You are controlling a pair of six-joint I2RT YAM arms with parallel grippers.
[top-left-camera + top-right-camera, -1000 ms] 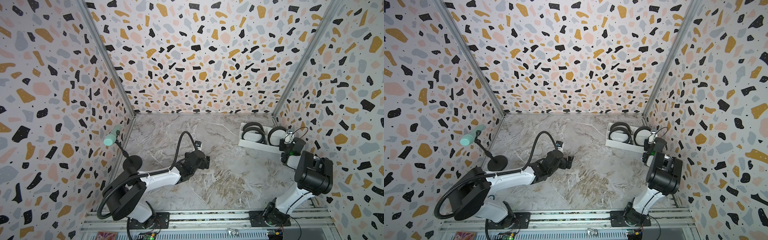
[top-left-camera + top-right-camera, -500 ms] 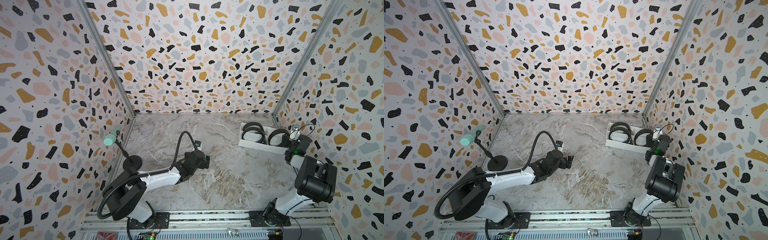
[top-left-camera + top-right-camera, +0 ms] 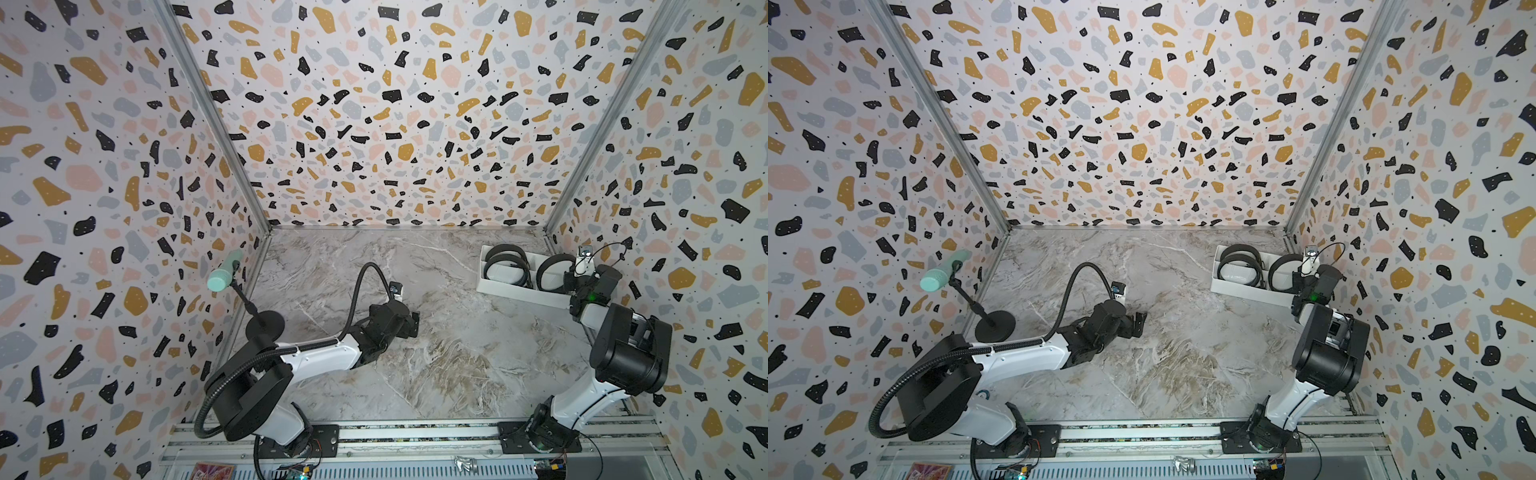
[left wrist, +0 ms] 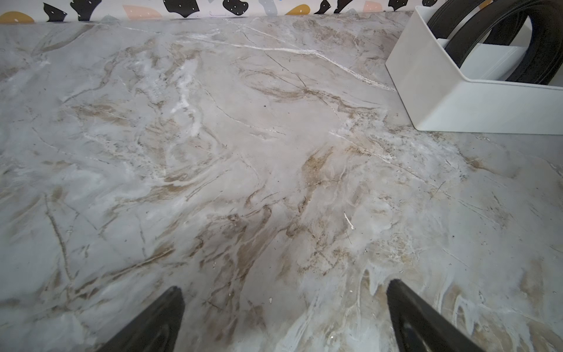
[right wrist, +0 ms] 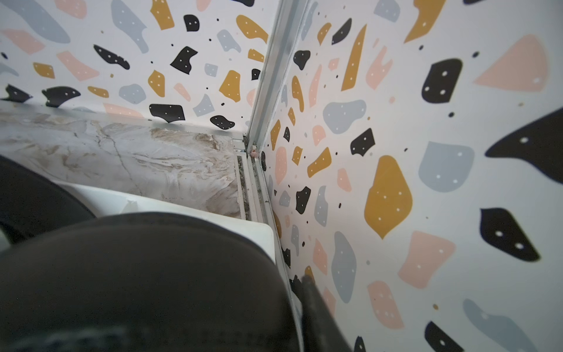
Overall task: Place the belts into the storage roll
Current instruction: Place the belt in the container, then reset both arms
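Note:
The white storage roll (image 3: pixel 519 291) (image 3: pixel 1246 291) stands at the back right, close to the right wall. Three black belts sit coiled in it: two at its left end (image 3: pixel 505 262) (image 3: pixel 1239 266) and one further right (image 3: pixel 549 272) (image 3: pixel 1283 272). My right gripper (image 3: pixel 567 283) is at that right coil. In the right wrist view the belt (image 5: pixel 146 274) fills the foreground; one finger (image 5: pixel 316 311) shows beside the tray rim (image 5: pixel 189 210), and the other is hidden. My left gripper (image 3: pixel 412 323) (image 4: pixel 285 289) hangs open over bare marble, with the tray (image 4: pixel 457 103) ahead.
A mint microphone (image 3: pixel 224 274) on a black stand (image 3: pixel 265 325) is at the left wall. A black ribbed hose (image 3: pixel 360 286) arcs over the left arm. The terrazzo side wall (image 5: pixel 426 152) is right beside the tray. A metal rail (image 3: pixel 415 434) runs along the front.
My right wrist has shifted toward the right wall at the tray's right end. The third belt stays coiled in the tray. The left arm has not moved.

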